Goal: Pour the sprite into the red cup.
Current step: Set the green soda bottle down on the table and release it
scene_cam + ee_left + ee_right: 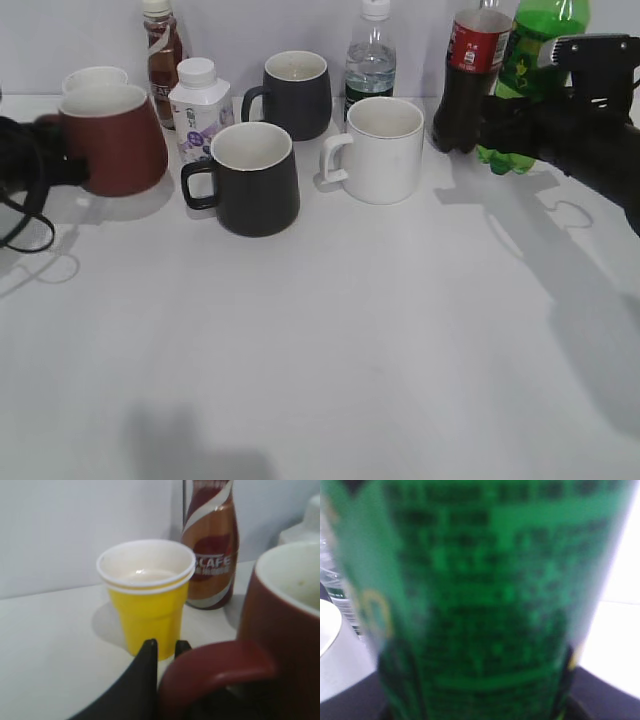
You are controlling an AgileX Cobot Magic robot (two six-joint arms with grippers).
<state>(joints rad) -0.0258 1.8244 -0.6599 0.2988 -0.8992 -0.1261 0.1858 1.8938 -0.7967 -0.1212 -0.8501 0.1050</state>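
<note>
The red cup [115,140] stands at the far left of the table. My left gripper [62,160] is at its handle. In the left wrist view the fingers [166,649] sit close together around the near end of the red cup's loop handle [220,667]. The sprite [545,35], a green bottle, is at the far right and leans slightly. My right gripper [520,125] is shut round its lower body. The sprite's green label [485,595] fills the right wrist view and the jaws show dark on both sides of it. I cannot tell whether the bottle's base touches the table.
A cola bottle [470,80] stands just left of the sprite. A white mug [378,150], two black mugs [250,180] [297,95], a water bottle [370,60], a small white bottle [200,110] and a coffee bottle [162,55] stand between. A yellow paper cup [147,595] is behind the red cup.
</note>
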